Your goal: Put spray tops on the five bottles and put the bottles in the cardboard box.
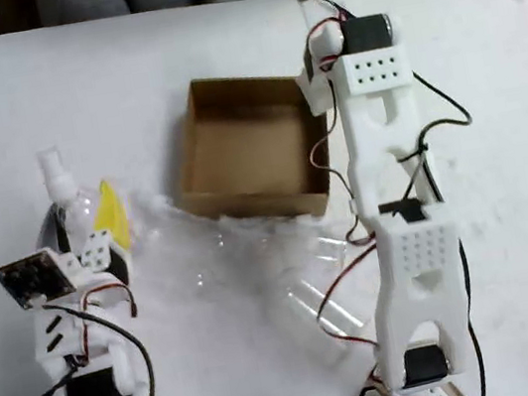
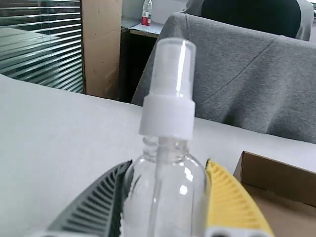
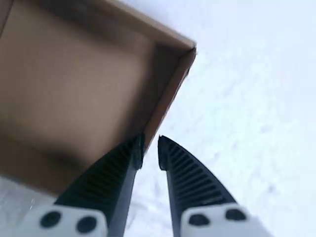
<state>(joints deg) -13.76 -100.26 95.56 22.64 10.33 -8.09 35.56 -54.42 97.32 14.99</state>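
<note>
The white table (image 1: 493,121) carries everything. At its middle sits the cardboard box (image 1: 251,150), plain brown, open at the top, with low walls and a bare floor. The right arm stretches along the box's right side, and the right tool (image 3: 150,148) hangs at that side wall. Its two dark ribbed fingers (image 3: 113,182) are drawn close, with only a narrow slit between the tips and nothing held in it.

Near the table's left edge, well apart from the box, the left tool (image 2: 168,165) is clamped on a bottle (image 2: 165,202). One dark finger and one yellow finger press its rounded shoulders from either side. This bottle is clear glass-like plastic and a thin tube shows down its centre. A spray top (image 2: 168,98) sits on its neck, a white collar under a clear cap.

More clear bottles (image 1: 309,291) lie on the table between the arms, in front of the box. Their number is hard to tell.
</note>
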